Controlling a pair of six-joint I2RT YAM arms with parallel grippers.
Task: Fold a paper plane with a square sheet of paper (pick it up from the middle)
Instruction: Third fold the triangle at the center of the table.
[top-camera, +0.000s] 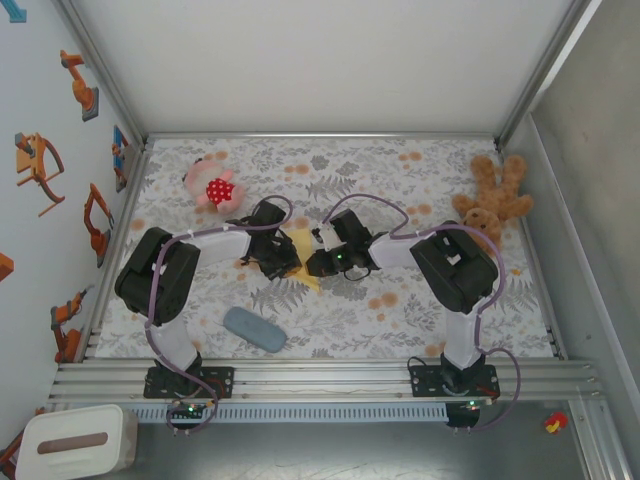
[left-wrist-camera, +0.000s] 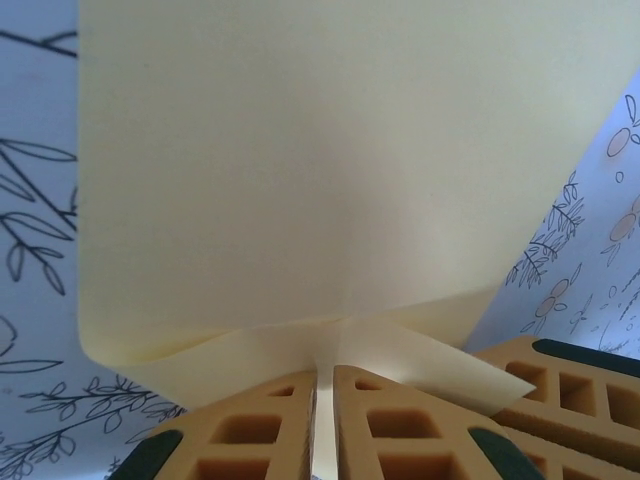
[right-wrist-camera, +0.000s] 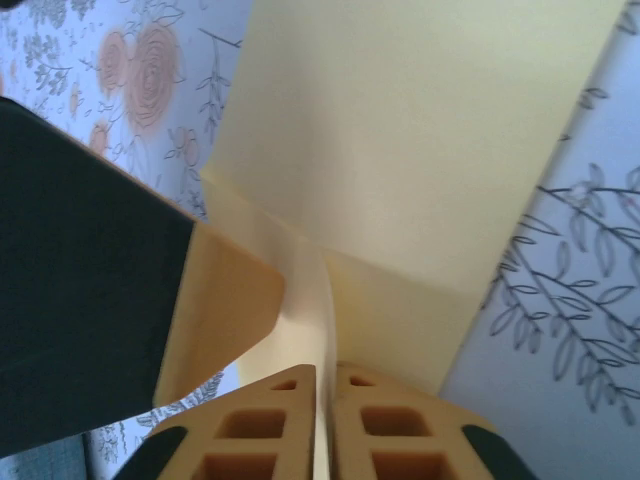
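Grey floral-printed tablecloth (top-camera: 400, 310) covers the table. At its centre the left gripper (left-wrist-camera: 323, 372) and right gripper (right-wrist-camera: 323, 372) meet tip to tip. Each has its tan ribbed fingers pressed together, pinching a fold of the pale yellow square sheet of paper (left-wrist-camera: 330, 170). A brown teddy bear (top-camera: 492, 200) sits far right, and a grey-blue oblong pad (top-camera: 254, 329) lies near the left arm's base.

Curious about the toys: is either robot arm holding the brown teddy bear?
No, the brown teddy bear lies at the far right corner of the table, apart from the left gripper and the right gripper.
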